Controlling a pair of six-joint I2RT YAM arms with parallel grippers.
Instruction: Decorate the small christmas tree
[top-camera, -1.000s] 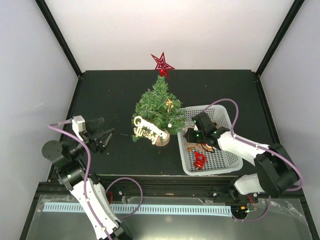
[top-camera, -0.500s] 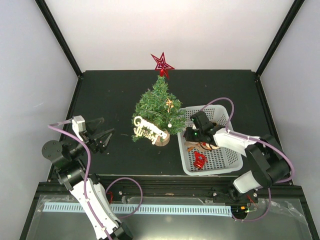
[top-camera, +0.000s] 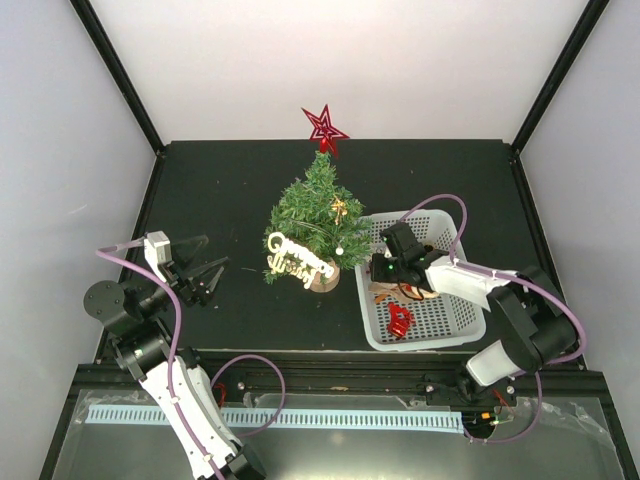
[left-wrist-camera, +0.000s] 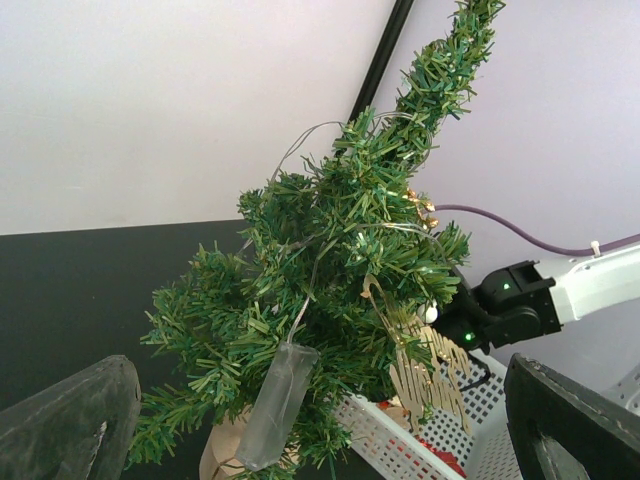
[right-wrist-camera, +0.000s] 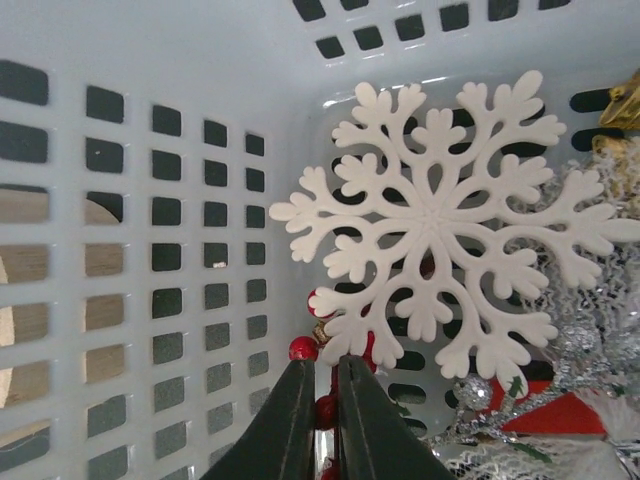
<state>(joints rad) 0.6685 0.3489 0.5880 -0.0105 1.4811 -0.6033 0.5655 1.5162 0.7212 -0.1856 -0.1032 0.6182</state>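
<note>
Table (top-camera: 230, 180): black, carries everything; positions below are taken from the tree.

Tree (top-camera: 318, 225): stands upright near the table's middle on a round wooden base (top-camera: 324, 278). A red star (top-camera: 325, 127) is on its tip and a gold lettered sign (top-camera: 297, 256) hangs low on its near side. My judgement is that it is light and top-heavy on that small disc, so a sideways push would tip it. The branches look soft and springy and would give no firm hold. If it needs steadying, I would hold the base or low on the trunk, and hang pieces on the outer branch tips.

Basket (top-camera: 452, 322): white and perforated, just right of the tree, holding the ornaments.

My left gripper (top-camera: 207, 262): well left of the tree, pointed at it, fingers spread wide, nothing between them.

My right gripper (right-wrist-camera: 322, 368): down inside the basket on the side nearest the tree, fingers drawn almost together with only a sliver of gap. I cannot tell whether anything thin is pinched.

Snowflake (right-wrist-camera: 440, 215): white and flat, leaning just beyond my right fingertips. It is probably stiff with brittle arms. No hanging loop is visible.

Red berries (right-wrist-camera: 303, 348): touching or just beside my right fingers.
</note>
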